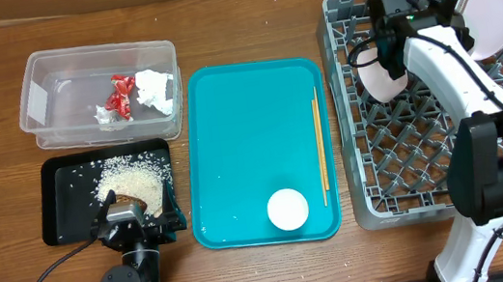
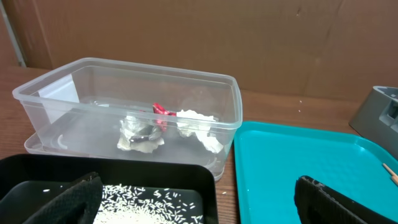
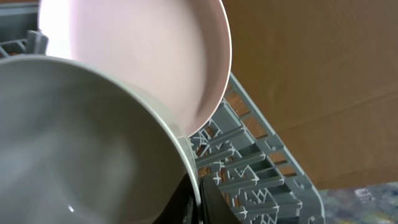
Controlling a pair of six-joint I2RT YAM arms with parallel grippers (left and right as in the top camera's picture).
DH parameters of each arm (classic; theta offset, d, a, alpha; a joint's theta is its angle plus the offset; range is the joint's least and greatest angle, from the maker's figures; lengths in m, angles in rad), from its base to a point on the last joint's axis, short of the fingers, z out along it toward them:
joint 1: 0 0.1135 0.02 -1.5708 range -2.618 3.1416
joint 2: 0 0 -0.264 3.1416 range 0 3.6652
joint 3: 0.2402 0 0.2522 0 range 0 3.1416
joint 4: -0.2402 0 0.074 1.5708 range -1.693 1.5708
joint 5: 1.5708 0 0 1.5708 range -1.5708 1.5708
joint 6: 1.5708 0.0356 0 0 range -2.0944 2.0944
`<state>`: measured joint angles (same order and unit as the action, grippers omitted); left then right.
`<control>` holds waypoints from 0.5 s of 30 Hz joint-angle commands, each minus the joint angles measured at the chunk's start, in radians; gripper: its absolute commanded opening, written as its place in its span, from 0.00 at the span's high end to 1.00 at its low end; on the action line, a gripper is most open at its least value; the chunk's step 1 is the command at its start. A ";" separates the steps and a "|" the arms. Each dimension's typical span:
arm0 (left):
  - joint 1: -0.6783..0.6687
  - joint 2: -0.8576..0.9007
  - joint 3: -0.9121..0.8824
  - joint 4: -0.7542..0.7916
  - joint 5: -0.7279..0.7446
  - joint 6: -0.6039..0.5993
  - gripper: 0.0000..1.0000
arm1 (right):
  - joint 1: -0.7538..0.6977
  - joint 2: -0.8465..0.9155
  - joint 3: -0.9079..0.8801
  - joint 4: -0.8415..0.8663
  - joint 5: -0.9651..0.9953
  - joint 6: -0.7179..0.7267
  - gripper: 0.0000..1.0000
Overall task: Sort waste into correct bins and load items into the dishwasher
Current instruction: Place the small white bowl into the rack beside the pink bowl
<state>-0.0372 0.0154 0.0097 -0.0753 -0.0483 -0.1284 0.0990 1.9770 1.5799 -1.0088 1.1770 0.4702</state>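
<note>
While the right gripper [image 3: 191, 200] is clamped on the rim of the greyish-white bowl [image 3: 87, 137], that bowl tilts at the grey dish rack [image 3: 261, 168], just in front of the pale-pink plate [image 3: 155, 56], which stands on edge in the rack's far right corner. Out on the teal tray [image 1: 235, 163] lie the chopsticks [image 1: 319, 147] and the white cup [image 1: 288, 209]. The left gripper [image 2: 199, 196] is spread wide at the black tray [image 1: 61, 210] of rice [image 1: 130, 181]; beyond, the clear tub [image 2: 37, 93] holds the red wrapper [image 2: 163, 112] and napkin [image 2: 199, 124].

Left hand [image 1: 136, 213] spread, arm low; right hand [image 1: 383, 46] clamping greyish-white bowl [image 3: 74, 137], arm extended.
</note>
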 commanded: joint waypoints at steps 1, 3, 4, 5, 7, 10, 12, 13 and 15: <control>0.005 -0.011 -0.004 0.003 -0.003 -0.009 0.00 | 0.010 0.013 -0.008 0.006 0.079 -0.008 0.96; 0.005 -0.011 -0.004 0.003 -0.003 -0.010 0.00 | 0.019 0.013 -0.008 0.009 0.079 -0.031 0.96; 0.005 -0.011 -0.004 0.003 -0.003 -0.010 0.00 | 0.023 0.013 -0.008 0.010 0.085 -0.034 0.96; 0.005 -0.011 -0.004 0.003 -0.003 -0.009 0.00 | 0.028 0.013 -0.008 0.009 0.110 -0.034 0.96; 0.005 -0.011 -0.004 0.003 -0.003 -0.009 0.00 | 0.039 0.013 -0.008 0.011 0.167 -0.053 0.96; 0.005 -0.011 -0.004 0.003 -0.004 -0.010 0.00 | 0.055 0.010 -0.008 0.021 0.218 -0.082 0.96; 0.005 -0.011 -0.004 0.003 -0.004 -0.010 0.00 | 0.069 0.009 -0.008 0.008 0.217 -0.082 0.96; 0.005 -0.011 -0.004 0.003 -0.003 -0.010 0.00 | 0.074 0.009 -0.008 0.003 0.218 -0.082 0.96; 0.005 -0.011 -0.004 0.003 -0.004 -0.009 0.00 | 0.090 0.009 -0.008 -0.013 0.220 -0.082 0.96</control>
<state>-0.0372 0.0154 0.0097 -0.0753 -0.0483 -0.1284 0.1669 1.9797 1.5768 -1.0126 1.3426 0.3950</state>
